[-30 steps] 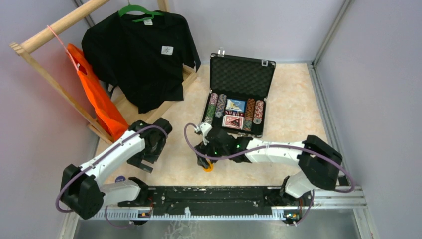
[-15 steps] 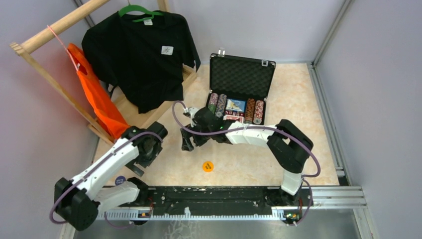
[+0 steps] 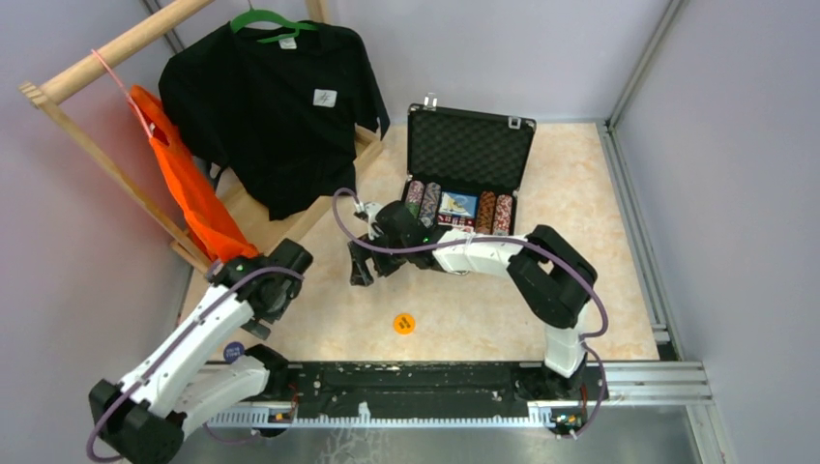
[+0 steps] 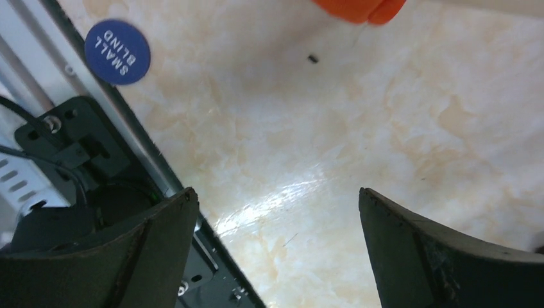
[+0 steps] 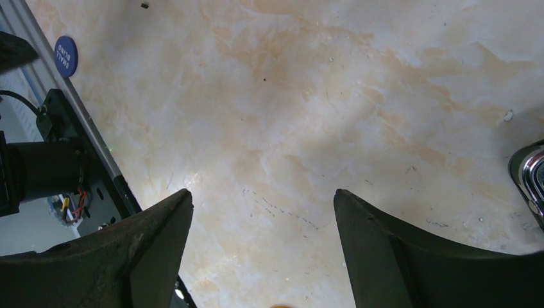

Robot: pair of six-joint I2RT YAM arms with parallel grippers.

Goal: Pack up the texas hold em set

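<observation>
The black case [image 3: 516, 189] of the texas hold em set lies open at the back, foam lid [image 3: 470, 150] upright, striped chips [image 3: 416, 201] and cards [image 3: 456, 205] inside. An orange round token [image 3: 404, 323] lies alone on the marble table, with only its edge showing at the bottom of the right wrist view. A blue "small blind" token [image 3: 232, 351] [image 4: 117, 42] [image 5: 65, 56] rests by the front rail. My right gripper [image 3: 363, 273] [image 5: 262, 192] hangs open and empty left of the case. At the front left my left gripper [image 3: 253, 325] [image 4: 276, 190] is open and empty above bare table.
A black T-shirt [image 3: 280, 97] and an orange bag [image 3: 189, 188] [image 4: 359, 8] hang on a wooden rack [image 3: 106, 53] at the back left. The black base rail [image 3: 406, 379] runs along the near edge. A chrome corner of the case [image 5: 529, 173] shows in the right wrist view.
My right gripper has left the orange token and swung back-left toward the case, jaws widening. The left arm has drawn back toward its base.
</observation>
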